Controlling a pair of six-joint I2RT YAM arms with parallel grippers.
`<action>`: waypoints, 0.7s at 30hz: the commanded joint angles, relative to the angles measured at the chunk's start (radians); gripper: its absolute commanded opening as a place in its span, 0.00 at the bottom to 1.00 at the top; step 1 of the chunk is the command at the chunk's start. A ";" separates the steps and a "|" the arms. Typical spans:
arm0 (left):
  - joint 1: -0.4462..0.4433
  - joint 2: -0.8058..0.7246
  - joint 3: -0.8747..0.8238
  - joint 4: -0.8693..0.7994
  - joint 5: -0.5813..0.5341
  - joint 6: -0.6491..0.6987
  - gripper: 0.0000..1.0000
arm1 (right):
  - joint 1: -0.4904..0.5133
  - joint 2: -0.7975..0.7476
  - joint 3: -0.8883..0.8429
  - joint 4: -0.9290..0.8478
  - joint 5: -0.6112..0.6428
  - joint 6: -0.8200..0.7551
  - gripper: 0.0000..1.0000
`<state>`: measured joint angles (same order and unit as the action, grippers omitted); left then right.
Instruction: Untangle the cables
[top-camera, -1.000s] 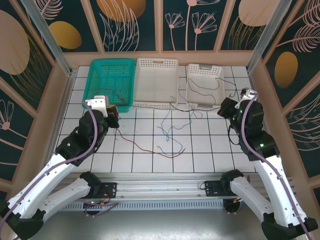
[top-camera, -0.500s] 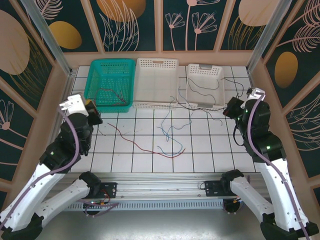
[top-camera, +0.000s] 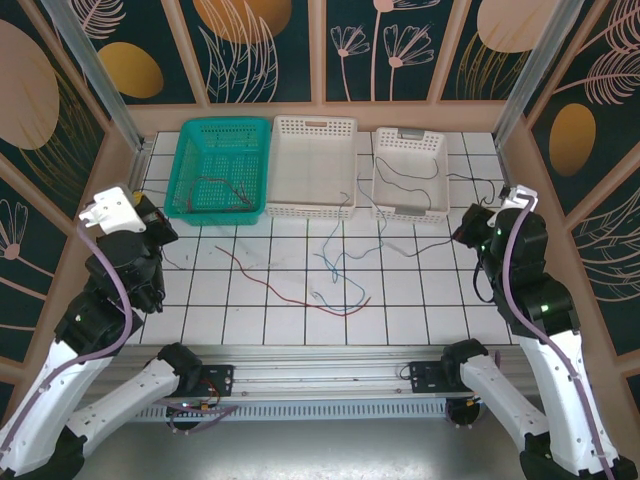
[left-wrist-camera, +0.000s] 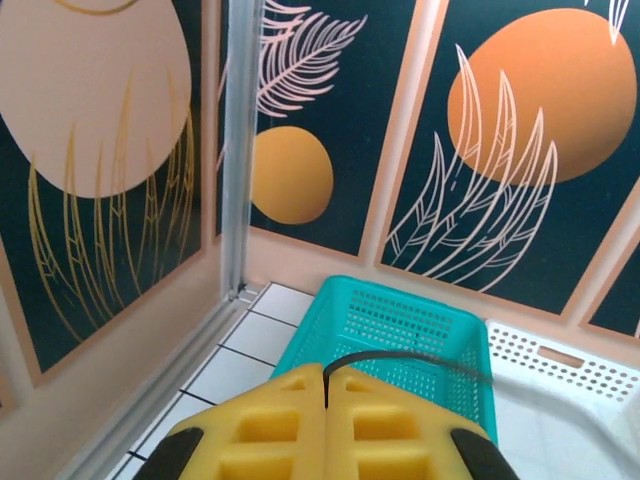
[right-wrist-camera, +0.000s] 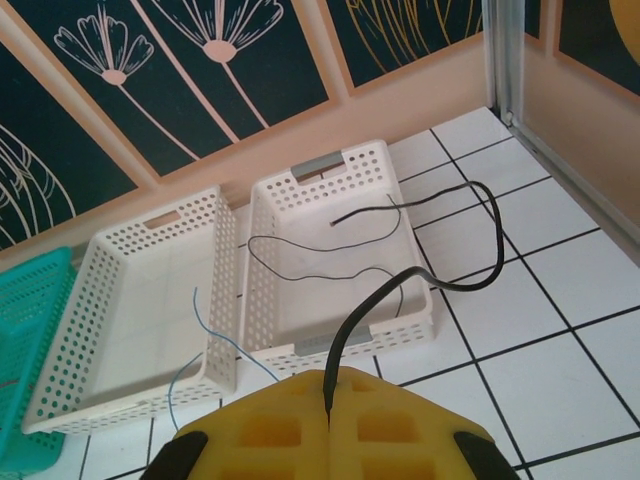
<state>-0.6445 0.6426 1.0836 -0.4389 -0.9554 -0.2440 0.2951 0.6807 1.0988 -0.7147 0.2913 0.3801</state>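
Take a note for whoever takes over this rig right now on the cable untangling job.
Left gripper: shut on a dark cable, raised near the teal basket.
Right gripper: shut on a black cable whose far end lies over the right white basket.
Done: reddish wires lie in the teal basket.
Left: red cable and blue cable lie crossed on the table; separate and bin them.
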 joint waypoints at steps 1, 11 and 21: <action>0.007 -0.008 0.052 0.042 -0.067 0.066 0.00 | -0.010 -0.004 -0.016 -0.022 0.017 -0.021 0.00; 0.006 0.026 0.066 0.021 0.125 -0.034 0.00 | -0.016 0.117 0.033 0.072 -0.113 -0.025 0.00; 0.008 0.096 -0.016 0.103 0.321 -0.102 0.00 | -0.063 0.442 0.134 0.234 -0.298 -0.009 0.00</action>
<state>-0.6415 0.7250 1.0824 -0.3946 -0.7101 -0.3096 0.2600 1.0710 1.1843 -0.5632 0.0727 0.3717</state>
